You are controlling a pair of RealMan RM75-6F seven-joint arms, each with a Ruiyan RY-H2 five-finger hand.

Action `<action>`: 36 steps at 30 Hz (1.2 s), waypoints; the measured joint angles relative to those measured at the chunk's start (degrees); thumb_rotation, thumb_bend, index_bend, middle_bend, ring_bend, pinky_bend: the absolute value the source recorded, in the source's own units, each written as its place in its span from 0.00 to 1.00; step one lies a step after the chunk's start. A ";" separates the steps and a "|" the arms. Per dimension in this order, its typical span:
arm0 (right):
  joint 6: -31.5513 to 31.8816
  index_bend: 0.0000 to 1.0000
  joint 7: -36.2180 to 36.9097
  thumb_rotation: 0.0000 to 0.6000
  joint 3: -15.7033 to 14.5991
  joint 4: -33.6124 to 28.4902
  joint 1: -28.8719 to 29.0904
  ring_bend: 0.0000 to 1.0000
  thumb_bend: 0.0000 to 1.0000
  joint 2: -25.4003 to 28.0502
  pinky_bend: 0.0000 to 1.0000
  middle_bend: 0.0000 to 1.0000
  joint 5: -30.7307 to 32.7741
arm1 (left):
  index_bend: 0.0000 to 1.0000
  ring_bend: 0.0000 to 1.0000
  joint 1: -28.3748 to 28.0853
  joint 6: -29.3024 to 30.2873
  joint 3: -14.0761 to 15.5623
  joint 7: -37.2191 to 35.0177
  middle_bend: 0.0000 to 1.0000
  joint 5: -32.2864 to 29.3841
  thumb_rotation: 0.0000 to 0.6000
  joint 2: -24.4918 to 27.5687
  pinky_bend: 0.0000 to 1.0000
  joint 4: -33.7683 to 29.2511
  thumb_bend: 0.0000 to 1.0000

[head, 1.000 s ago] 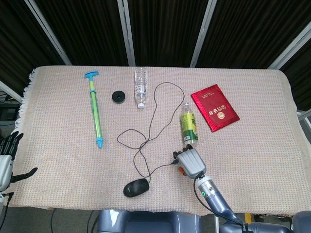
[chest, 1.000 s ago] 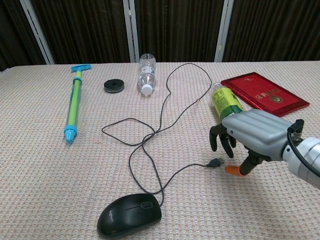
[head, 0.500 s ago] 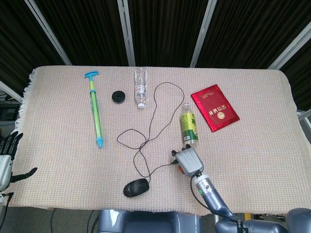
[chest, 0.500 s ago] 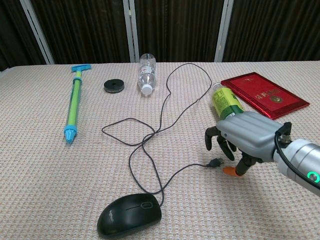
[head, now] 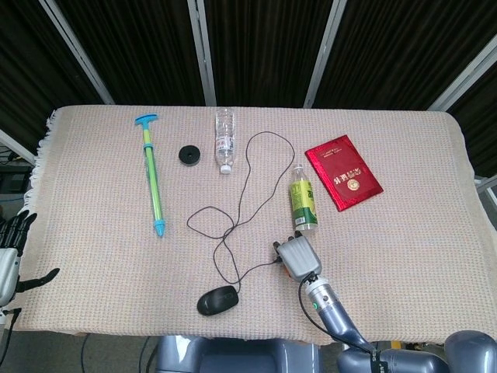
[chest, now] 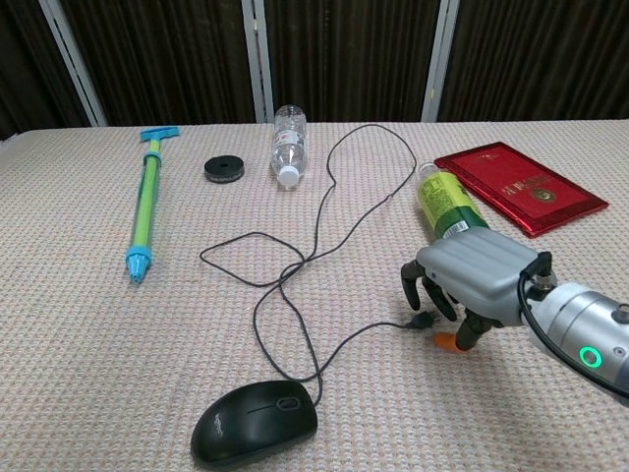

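With my right hand (chest: 472,280) down at the table, fingers curled down and grasping nothing, I see the thin black cable's plug (chest: 421,321) at six o'clock of the green bottle (chest: 447,205).

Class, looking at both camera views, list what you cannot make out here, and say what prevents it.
- Cable plug: chest view, between right hand's fingers; contact unclear.
- Green bottle base: chest view, behind right hand.
- Left hand: head view, cut by left edge.
- Red booklet lettering: too small.

Two bottles (head: 224,138) (head: 302,203), one mouse (head: 217,300), one booklet (head: 343,172)
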 measured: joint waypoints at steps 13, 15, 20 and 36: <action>0.35 0.59 -0.22 1.00 -0.99 0.59 0.03 0.53 0.25 -1.06 0.38 0.68 -0.21 | 0.06 0.00 -0.03 -0.18 -0.10 0.02 0.00 -0.36 1.00 -0.04 0.00 -0.04 0.13; 0.53 0.62 -0.08 1.00 -1.10 0.45 -0.01 0.54 0.26 -1.11 0.38 0.68 -0.38 | 0.06 0.00 -0.03 -0.20 -0.10 0.02 0.00 -0.40 1.00 -0.03 0.00 -0.03 0.13; 1.18 0.63 -0.04 1.00 -0.96 -0.27 -0.07 0.54 0.27 -0.67 0.38 0.68 -0.70 | 0.06 0.00 0.01 -0.13 -0.09 -0.04 0.00 -0.34 1.00 0.01 0.00 -0.04 0.13; 2.49 0.63 7.24 1.00 8.19 -13.00 -1.44 0.53 0.27 5.72 0.38 0.68 10.87 | 0.06 0.00 0.06 -0.29 0.09 -0.07 0.00 -0.29 1.00 0.13 0.00 -0.34 0.13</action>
